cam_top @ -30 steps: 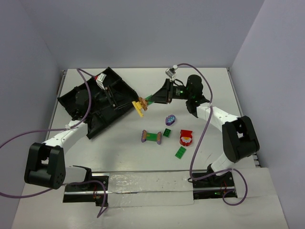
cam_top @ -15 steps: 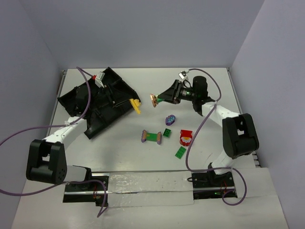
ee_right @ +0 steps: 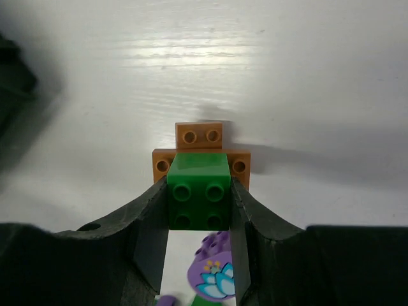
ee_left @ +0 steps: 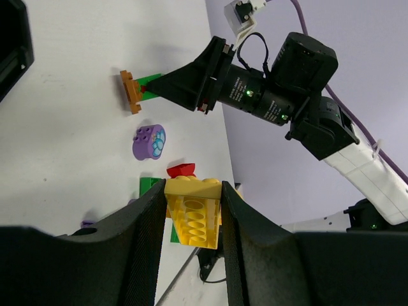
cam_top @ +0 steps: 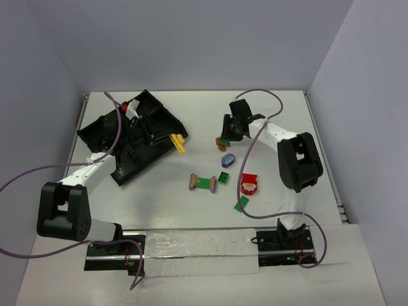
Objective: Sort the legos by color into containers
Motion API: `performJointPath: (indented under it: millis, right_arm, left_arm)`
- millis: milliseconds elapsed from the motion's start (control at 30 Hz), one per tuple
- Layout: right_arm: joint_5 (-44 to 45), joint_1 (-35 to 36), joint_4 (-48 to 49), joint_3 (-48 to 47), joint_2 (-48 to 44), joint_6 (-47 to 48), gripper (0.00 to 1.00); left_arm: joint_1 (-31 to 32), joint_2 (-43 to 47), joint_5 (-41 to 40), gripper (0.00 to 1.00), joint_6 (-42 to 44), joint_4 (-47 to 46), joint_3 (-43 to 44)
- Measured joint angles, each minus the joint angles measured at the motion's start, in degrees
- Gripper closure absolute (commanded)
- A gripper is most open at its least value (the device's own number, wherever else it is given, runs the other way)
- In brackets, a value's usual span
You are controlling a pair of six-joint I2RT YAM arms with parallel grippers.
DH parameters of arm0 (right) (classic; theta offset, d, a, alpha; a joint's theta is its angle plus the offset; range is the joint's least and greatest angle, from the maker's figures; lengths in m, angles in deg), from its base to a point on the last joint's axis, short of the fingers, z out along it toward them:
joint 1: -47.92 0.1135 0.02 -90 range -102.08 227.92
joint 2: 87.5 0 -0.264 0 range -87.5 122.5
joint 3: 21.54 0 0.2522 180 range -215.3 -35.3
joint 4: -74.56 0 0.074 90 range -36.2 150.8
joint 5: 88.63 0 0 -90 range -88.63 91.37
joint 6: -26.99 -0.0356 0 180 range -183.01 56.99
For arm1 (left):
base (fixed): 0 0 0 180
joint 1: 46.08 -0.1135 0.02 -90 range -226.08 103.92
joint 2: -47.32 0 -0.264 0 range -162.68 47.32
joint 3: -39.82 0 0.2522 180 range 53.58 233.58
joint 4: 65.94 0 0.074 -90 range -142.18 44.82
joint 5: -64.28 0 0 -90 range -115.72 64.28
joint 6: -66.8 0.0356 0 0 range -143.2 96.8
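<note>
**Two bricks gripped, neither dropped yet**

Starting left: black tray [cam_top: 159, 115] lying askew at the far-left of the table [cam_top: 287, 127]. Clenched in the left gripper [ee_left: 191, 197], a yellow brick [ee_left: 193, 213], hanging at the tray's right edge; over a compartment or just outside it, hard to tell from above. Moving right: pinched in the right gripper [ee_right: 199, 197], a green brick [ee_right: 198, 185] with an orange-brown plate [ee_right: 200, 136] stuck on its front (two colours, one grip), down near the table and well apart from the tray. Just beside, a purple flower piece [ee_right: 213, 274] lying loose. Mid-delivery on the left side, by the look of it. Next up: ease the yellow in over its compartment and release; set the green pair down on the table.
</note>
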Motion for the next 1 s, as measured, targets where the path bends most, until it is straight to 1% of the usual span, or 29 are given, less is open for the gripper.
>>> performJointPath:
  millis: [67, 100, 200, 233, 267, 300, 433, 500, 567, 600, 667, 700, 733, 800, 867, 1000]
  right_arm:
    - [3.20, 0.83, -1.64, -1.51, 1.73, 0.85, 0.84]
    - [4.50, 1.24, -2.22, -2.05, 2.39, 1.18, 0.78]
    - [7.27, 2.13, -3.43, -3.20, 3.02, 1.63, 0.40]
    - [7.93, 2.37, -3.66, -3.44, 3.08, 1.73, 0.29]
    - [8.33, 2.58, -3.78, -3.51, 3.08, 1.83, 0.24]
    - [8.53, 2.72, -3.94, -3.53, 3.08, 1.93, 0.23]
    - [8.31, 3.00, -5.18, -3.50, 2.15, 2.02, 0.22]
    - [7.82, 3.00, -5.98, -3.43, -0.07, 2.10, 0.22]
    - [6.88, 3.08, -6.64, -3.43, -4.02, 2.47, 0.25]
    - [6.21, 3.11, -6.71, -3.43, -6.35, 2.78, 0.29]
    - [4.18, 3.21, -6.40, -3.38, -11.15, 3.41, 0.41]
    - [2.88, 3.27, -5.87, -3.14, -13.56, 3.76, 0.45]
    - [0.69, 3.42, -3.90, -2.10, -16.15, 4.42, 0.48]
    - [-4.01, 4.74, -0.42, 1.01, -21.67, 5.68, 0.51]
    - [-7.42, 8.10, 0.57, 2.48, -25.27, 6.65, 0.49]
    - [-11.16, 15.21, 3.43, 2.43, -25.47, 7.65, 0.41]
  left_arm:
    - [-0.04, -0.16, -0.56, 1.00, 0.06, 1.17, 0.03]
    - [-0.05, -0.18, -0.81, 1.00, 0.09, 1.72, 0.06]
    - [-0.07, -0.19, -1.55, 1.00, 0.51, 3.29, 0.64]
    - [-0.07, -0.19, -1.77, 1.00, 0.77, 3.83, 0.91]
    - [-0.07, -0.19, -1.96, 1.00, 1.15, 4.44, 1.23]
    - [-0.07, -0.17, -2.18, 1.00, 1.46, 5.11, 1.52]
    - [-0.07, 0.33, -3.18, 1.00, 2.76, 7.74, 2.13]
    - [-0.07, 0.62, -3.38, 1.00, 3.15, 8.75, 2.21]
    - [-0.07, 0.71, -3.51, 1.00, 3.42, 9.59, 2.39]
    - [-0.07, 0.77, -3.57, 1.00, 3.53, 9.84, 2.46]
    - [-0.07, 0.95, -3.70, 1.00, 3.70, 10.17, 2.48]
    - [-0.07, 1.05, -3.79, 1.00, 3.78, 10.33, 2.49]
    - [-0.07, 1.14, -3.95, 1.00, 3.86, 10.43, 2.49]
    - [-0.09, 1.19, -4.27, 1.00, 3.91, 10.38, 2.49]
    - [-0.09, 1.19, -4.28, 1.00, 3.88, 10.30, 2.49]
    - [-0.09, 1.20, -4.12, 1.00, 3.40, 9.03, 2.24]
